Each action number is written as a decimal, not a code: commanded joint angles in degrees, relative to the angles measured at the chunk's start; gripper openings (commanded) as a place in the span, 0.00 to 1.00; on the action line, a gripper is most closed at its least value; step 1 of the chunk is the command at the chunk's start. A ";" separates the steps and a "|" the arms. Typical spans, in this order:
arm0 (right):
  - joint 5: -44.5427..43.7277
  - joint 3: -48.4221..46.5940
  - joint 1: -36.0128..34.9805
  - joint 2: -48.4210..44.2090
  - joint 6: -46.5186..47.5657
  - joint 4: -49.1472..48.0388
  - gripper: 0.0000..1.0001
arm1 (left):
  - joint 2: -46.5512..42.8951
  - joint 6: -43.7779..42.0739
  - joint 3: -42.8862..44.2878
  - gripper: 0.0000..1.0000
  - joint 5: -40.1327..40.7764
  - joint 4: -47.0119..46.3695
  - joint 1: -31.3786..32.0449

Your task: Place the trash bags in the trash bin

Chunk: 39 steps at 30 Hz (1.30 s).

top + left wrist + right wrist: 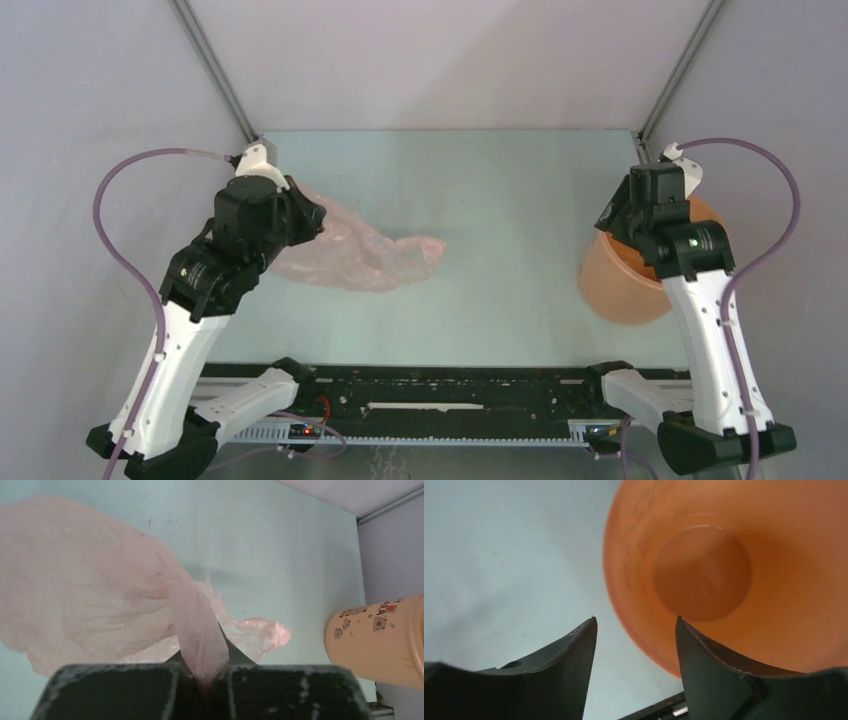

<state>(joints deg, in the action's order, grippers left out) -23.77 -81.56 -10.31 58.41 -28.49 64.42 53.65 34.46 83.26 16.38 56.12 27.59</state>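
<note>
Fold of the trash bags (100,590) is pinched in the closed left hand (202,676), likely for lifting; the rest lies on the desk (500,200) left of centre, long axis pointing right toward the trash bin (618,290), well apart. Right hand (635,620) gapes astride the bin's rim, holding nothing, probably to steady it.

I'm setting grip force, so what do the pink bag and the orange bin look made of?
The trash bag looks like thin plastic film: translucent, wrinkled, faintly glossy. The trash bin looks like rigid moulded plastic, smooth with a soft sheen inside and small printed figures outside, though the material is not certain.
</note>
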 commanded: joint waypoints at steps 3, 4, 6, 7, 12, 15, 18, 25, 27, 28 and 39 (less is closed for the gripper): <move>10.70 2.06 3.80 7.48 6.26 -1.66 0.62 | 1.11 -3.32 3.12 0.01 1.02 -1.37 -0.94; 11.58 2.03 3.80 8.58 6.66 -1.81 0.61 | 1.28 -3.27 2.99 0.01 0.61 -1.56 -1.04; 12.21 2.07 3.53 10.46 7.32 -1.96 0.58 | 1.73 -2.94 2.84 0.01 -0.43 -1.95 -1.26; 12.31 2.20 3.23 11.19 7.77 -2.12 0.55 | 1.94 -2.72 2.76 0.01 -0.93 -2.17 -1.31; 9.58 3.87 -0.45 14.38 9.00 -2.31 0.44 | 2.16 -1.95 2.85 0.01 -2.03 -2.88 -1.62; 6.74 4.39 -4.77 15.28 9.61 -2.65 0.32 | 2.09 -1.98 3.57 0.01 -2.24 -2.88 -1.75; 5.93 4.27 -10.61 15.63 11.05 -4.60 0.21 | 1.94 -2.32 4.45 0.01 -2.15 -2.69 -1.91; 11.71 2.53 -25.96 17.88 12.40 -8.89 0.00 | 1.52 -3.42 6.82 0.01 0.04 -2.07 -2.15; 11.75 0.62 -29.58 20.20 12.36 -9.07 0.00 | 0.86 -3.45 7.19 0.00 0.93 -1.84 -2.11; 12.31 -1.39 -31.12 21.56 12.52 -9.05 0.00 | 0.47 -3.28 7.44 0.00 1.32 -1.67 -2.11; 25.22 -17.84 -37.25 35.44 21.35 -13.83 0.00 | -6.48 -1.24 7.92 0.01 4.59 0.68 -2.11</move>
<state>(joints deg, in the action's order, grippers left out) -5.78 -93.47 -46.76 90.54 -10.50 56.25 49.69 32.80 88.31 18.13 56.27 25.89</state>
